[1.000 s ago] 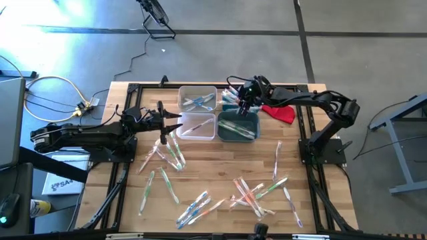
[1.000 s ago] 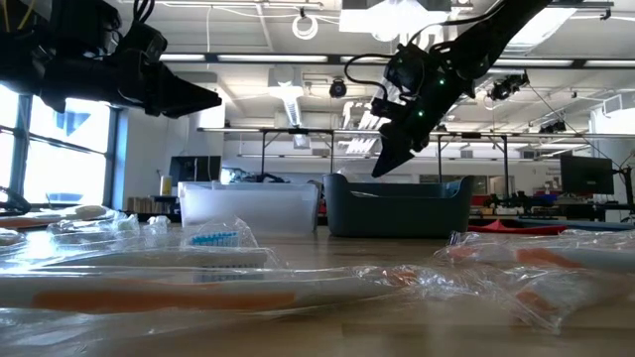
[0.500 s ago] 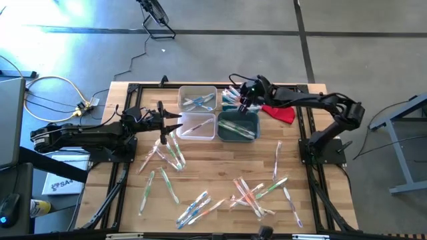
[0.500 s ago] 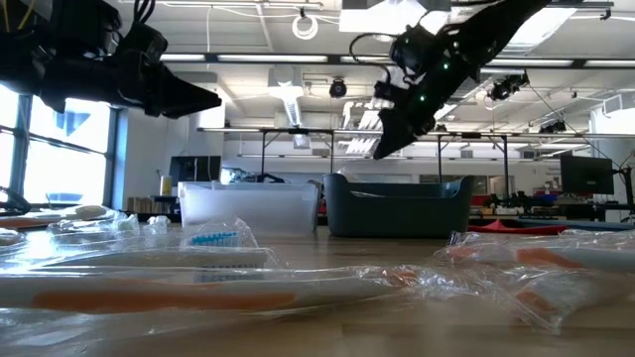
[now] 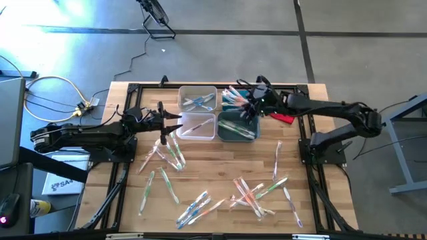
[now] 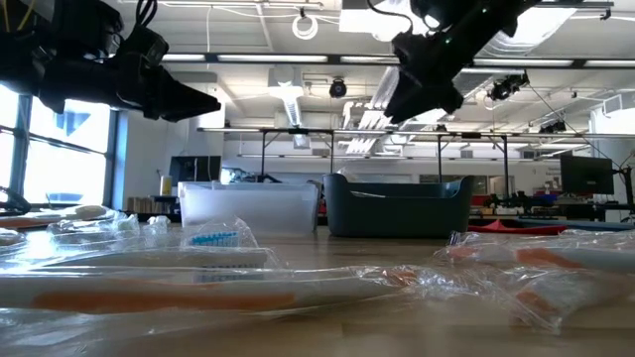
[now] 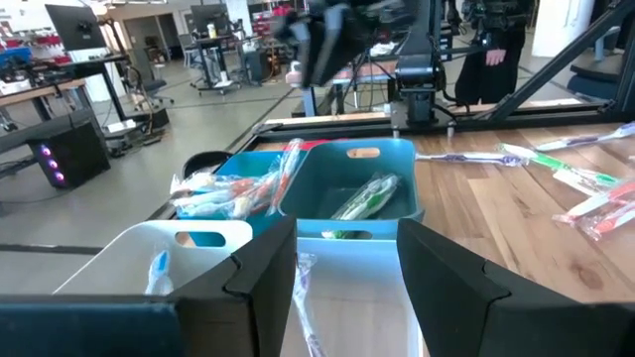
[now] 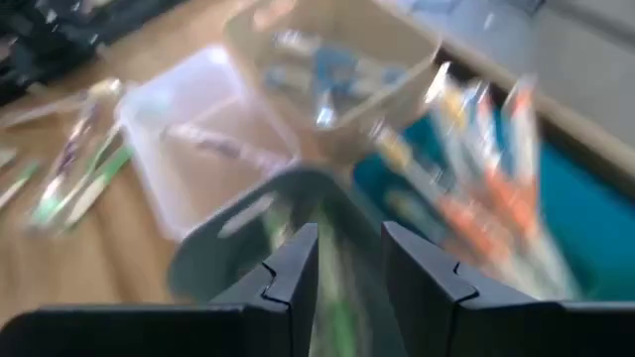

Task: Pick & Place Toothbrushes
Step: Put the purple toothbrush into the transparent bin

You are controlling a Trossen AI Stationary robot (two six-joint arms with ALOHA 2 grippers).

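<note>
Several wrapped toothbrushes [image 5: 252, 192] lie loose on the near half of the wooden table, with more at the left [image 5: 168, 152]. Four bins stand at the far middle. The dark teal bin [image 5: 238, 127] holds green ones, and the blue bin [image 7: 238, 188] behind it is piled with orange ones. My right gripper [image 5: 248, 111] hangs open above the teal bin [image 8: 223, 253], tilted downward, with nothing between its fingers. My left gripper [image 7: 347, 293] stands open and level at the near-left clear bin [image 5: 198, 127], with one wrapped toothbrush [image 7: 306, 297] lying in the bin below it.
A second clear bin [image 5: 198, 99] with a few toothbrushes stands at the far left of the group. A red cloth-like piece [image 5: 283, 119] lies right of the bins, partly under my right arm. Black frame rails run along the table's left and right sides.
My right gripper has risen from just above the teal bin, drawn back a little toward the table's right edge, and rolled about its own axis. Its finger gap looks unchanged.
</note>
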